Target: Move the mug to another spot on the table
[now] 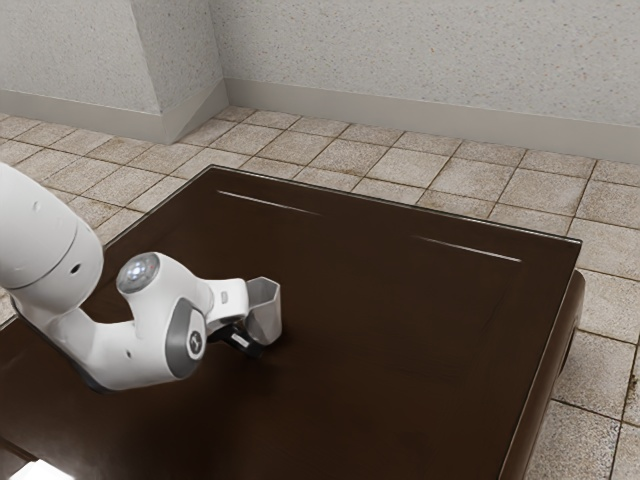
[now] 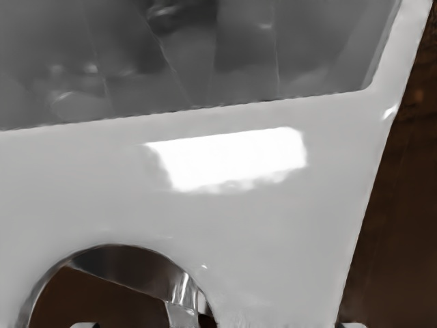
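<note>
**Fingers low at the mug's foot, their spread hidden**

Fingers (image 1: 240, 340) of the black two-finger gripper (image 1: 248, 342) lie dark against the lower side of the pale grey, faceted mug (image 1: 262, 303). Whether they pinch it or merely flank it, I cannot tell.

The mug appears to stand upright on the dark brown, glossy wooden table (image 1: 420, 300), in the lower left of the exterior frame, at the end of the white jointed arm (image 1: 120, 340).

The step in hand is, by my judgement, securing the grasp before any lift. To do it well, the hold should be seated squarely on one flat part, not across an edge between facets. The lift should be straight and slow, and the mug carried level to a bare patch toward the frame's right.

From the wrist, the mug's wall (image 2: 225, 225) is smooth and glazed with a bright highlight, so it will probably be slippery. Its sides are flat panels flaring toward an angular rim. The ring handle (image 2: 171, 280) curves below with a mirror-like inner face.
</note>
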Tool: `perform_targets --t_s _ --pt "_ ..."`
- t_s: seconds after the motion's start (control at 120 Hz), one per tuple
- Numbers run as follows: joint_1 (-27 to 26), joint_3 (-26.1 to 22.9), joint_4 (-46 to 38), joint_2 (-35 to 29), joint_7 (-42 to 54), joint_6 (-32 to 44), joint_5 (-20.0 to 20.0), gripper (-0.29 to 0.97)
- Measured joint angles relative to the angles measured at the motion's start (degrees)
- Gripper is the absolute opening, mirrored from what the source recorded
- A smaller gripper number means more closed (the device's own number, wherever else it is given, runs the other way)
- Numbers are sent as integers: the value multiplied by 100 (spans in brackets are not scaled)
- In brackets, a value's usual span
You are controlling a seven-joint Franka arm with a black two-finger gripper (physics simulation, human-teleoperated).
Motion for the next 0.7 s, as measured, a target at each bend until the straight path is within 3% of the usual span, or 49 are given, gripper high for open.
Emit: perform_targets --t_s 0.167,0.333,0.508,0.633,0.7 --pt "0 11 -198 -473 -18 -422 -152 56" --pt "14 210 -220 -1013 -109 -2004 -206 63" --pt "43 249 -205 -2194 -705 -3896 1262 66" --pt "3 292 -19 -2748 -1123 -4787 1972 67" --pt "17 462 653 -2763 -1316 -5301 2232 67"
